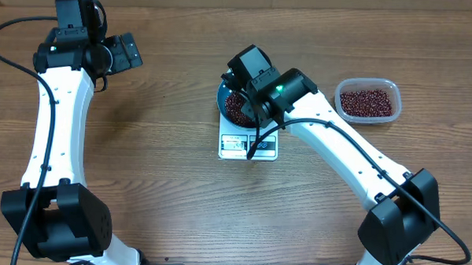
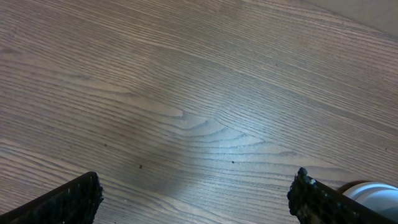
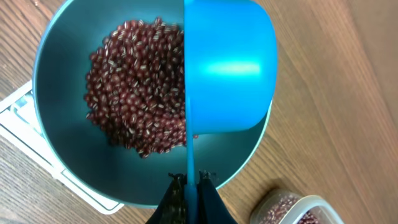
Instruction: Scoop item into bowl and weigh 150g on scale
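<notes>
A deep blue bowl (image 3: 68, 162) stands on the white scale (image 1: 248, 145), and a pile of dark red-brown beans (image 3: 137, 93) lies in it. My right gripper (image 3: 191, 182) is shut on the thin handle of a small blue scoop (image 3: 230, 68). The scoop is turned on its side over the bowl's right half, its cup facing the beans. In the overhead view the right gripper (image 1: 253, 84) hangs over the bowl (image 1: 224, 98) and hides most of it. Far off at the back left, my left gripper (image 2: 196, 194) stands open over bare wood, holding nothing.
A clear plastic tub (image 1: 368, 101) of more beans stands on the table to the right of the scale; its corner (image 3: 292, 211) shows in the right wrist view. The left arm (image 1: 60, 103) runs along the table's left side.
</notes>
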`<state>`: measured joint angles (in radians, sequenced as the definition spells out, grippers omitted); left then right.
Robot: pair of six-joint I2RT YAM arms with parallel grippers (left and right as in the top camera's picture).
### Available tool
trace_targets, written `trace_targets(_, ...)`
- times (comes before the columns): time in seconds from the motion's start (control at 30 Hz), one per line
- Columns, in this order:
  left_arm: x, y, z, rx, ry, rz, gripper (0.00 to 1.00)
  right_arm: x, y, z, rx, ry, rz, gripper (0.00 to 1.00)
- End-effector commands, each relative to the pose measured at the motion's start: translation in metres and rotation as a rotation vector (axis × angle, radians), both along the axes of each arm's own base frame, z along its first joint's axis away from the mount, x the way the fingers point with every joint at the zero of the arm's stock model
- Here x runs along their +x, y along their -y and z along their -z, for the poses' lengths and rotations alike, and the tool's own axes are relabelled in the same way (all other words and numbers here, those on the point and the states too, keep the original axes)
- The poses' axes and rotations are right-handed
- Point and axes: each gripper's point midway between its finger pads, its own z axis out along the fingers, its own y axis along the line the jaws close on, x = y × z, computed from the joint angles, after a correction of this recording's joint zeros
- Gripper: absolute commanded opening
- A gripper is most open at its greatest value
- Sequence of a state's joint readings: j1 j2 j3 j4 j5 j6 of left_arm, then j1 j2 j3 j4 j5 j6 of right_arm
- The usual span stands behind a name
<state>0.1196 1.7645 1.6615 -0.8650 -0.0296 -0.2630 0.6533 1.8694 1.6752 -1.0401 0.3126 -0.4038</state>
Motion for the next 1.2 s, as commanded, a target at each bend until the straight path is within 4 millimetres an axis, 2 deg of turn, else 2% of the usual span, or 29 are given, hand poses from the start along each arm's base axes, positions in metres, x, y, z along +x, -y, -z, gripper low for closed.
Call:
trace_targets(0.0, 0.003, 0.004, 0.001, -0.005, 0.001, 0.008, 1.0, -0.005, 0.004, 0.008, -0.005, -0.018, 0.002, 0.04)
trace_targets(0.3, 0.003, 0.004, 0.001, -0.005, 0.0, 0.008, 1.0, -0.016, -0.01, 0.015, 0.084, -0.084, -0.006, 0.04)
trace_targets(0.6, 0.003, 0.004, 0.001, -0.005, 0.001, 0.008, 1.0, -0.016, -0.01, 0.015, 0.135, -0.093, 0.094, 0.04)
trace_targets(0.83, 0.003, 0.004, 0.001, -0.005, 0.001, 0.007, 1.0, -0.024, -0.016, 0.018, 0.174, -0.145, 0.08, 0.04)
trace_targets(1.17, 0.003, 0.004, 0.001, -0.005, 0.0, 0.008, 1.0, -0.021, -0.014, 0.018, 0.268, -0.204, 0.113, 0.04)
